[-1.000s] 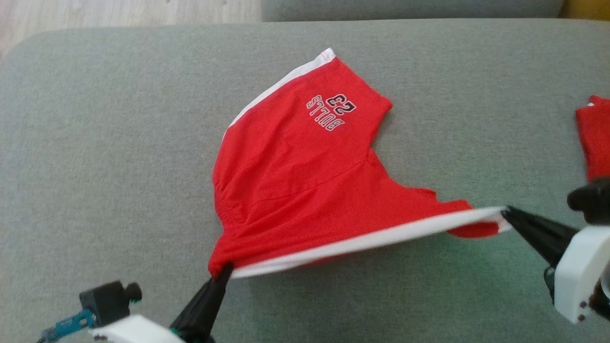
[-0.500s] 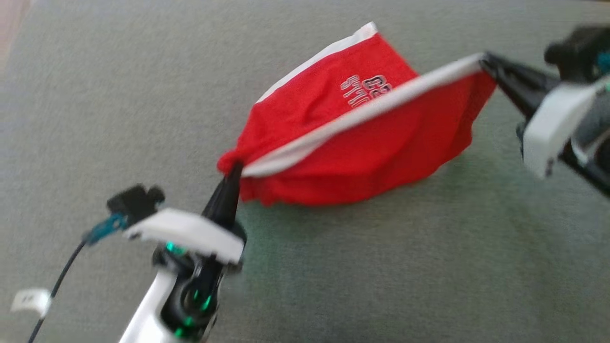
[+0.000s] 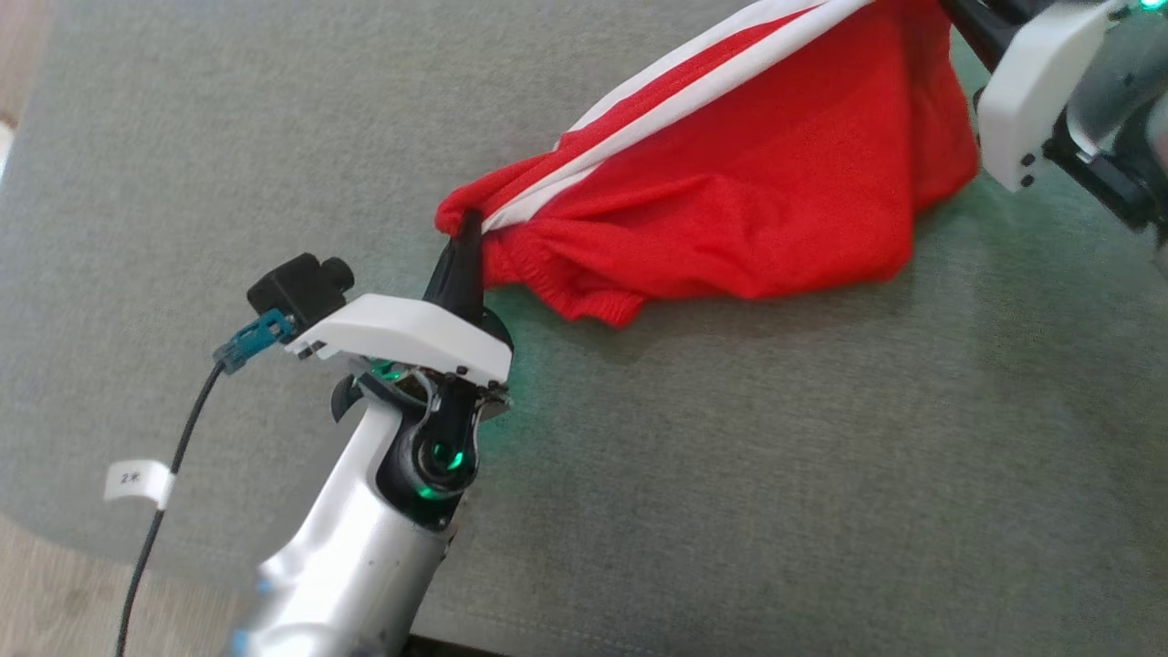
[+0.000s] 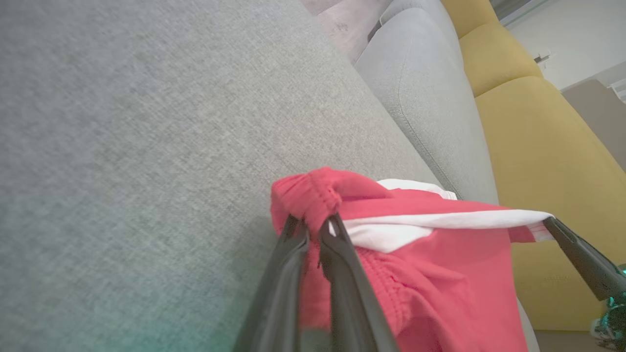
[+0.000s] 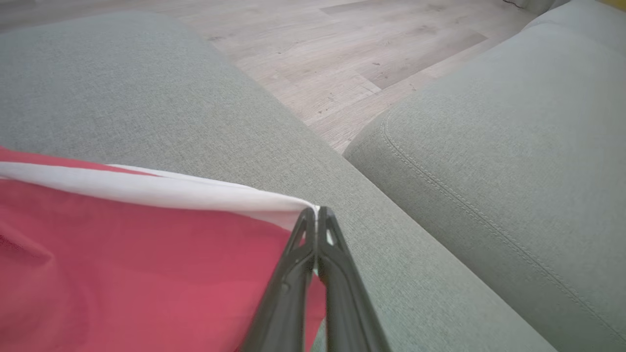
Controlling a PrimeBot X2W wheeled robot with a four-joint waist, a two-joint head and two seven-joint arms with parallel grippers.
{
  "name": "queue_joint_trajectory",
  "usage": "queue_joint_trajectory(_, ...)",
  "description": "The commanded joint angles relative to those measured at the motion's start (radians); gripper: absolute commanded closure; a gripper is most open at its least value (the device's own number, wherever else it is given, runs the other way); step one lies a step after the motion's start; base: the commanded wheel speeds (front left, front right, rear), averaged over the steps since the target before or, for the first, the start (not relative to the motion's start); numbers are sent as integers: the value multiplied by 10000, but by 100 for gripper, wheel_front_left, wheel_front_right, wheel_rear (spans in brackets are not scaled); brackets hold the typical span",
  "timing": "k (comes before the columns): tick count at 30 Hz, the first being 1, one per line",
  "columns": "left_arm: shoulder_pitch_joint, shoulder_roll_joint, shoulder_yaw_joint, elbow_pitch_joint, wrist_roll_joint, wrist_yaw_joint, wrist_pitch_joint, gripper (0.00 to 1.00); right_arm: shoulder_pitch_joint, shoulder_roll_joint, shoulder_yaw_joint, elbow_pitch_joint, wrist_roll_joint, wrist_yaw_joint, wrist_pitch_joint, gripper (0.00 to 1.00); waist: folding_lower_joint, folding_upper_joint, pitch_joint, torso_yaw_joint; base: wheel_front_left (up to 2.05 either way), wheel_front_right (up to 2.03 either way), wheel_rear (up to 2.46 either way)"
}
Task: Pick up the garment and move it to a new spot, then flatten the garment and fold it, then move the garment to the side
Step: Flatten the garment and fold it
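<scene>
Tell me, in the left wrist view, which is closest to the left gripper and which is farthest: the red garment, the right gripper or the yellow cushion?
1. The red garment: pinched in the left gripper itself.
2. The right gripper: off to the right, holding the garment's white edge.
3. The yellow cushion: behind them, upper right.

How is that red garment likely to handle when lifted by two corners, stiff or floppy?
Probably floppy: the red garment sags in folds between the left gripper and right gripper. Likely light, since thin pinches hold it.
</scene>
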Motion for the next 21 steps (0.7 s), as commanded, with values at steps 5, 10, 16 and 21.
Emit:
queue_joint_trajectory(5, -436, 33, 192, 143, -129, -353, -454, 0, -496, 253, 392, 588, 261, 65, -675, 0, -2, 0, 242, 313, 0, 0, 0)
queue_joint_trajectory(10, -571, -14, 29, 542, -148, -736, -863, 0, -739, 502, 787, 1323, 559, 65, -1479, 0, -2, 0, 140, 301, 0, 0, 0)
queue_joint_trajectory(16, -345, 409, -205, 684, 603, -1350, -1768, 0, -431, 766, 819, 1936, 1583, 65, -1723, 0, -2, 0, -398, 112, 0, 0, 0)
queue_joint_trajectory(21, -90, 1072, -260, 884, 1998, -1497, -2709, 0, 160, 1007, 750, 2321, 2549, 65, -1345, 0, -2, 0, -947, 37, 0, 0, 0)
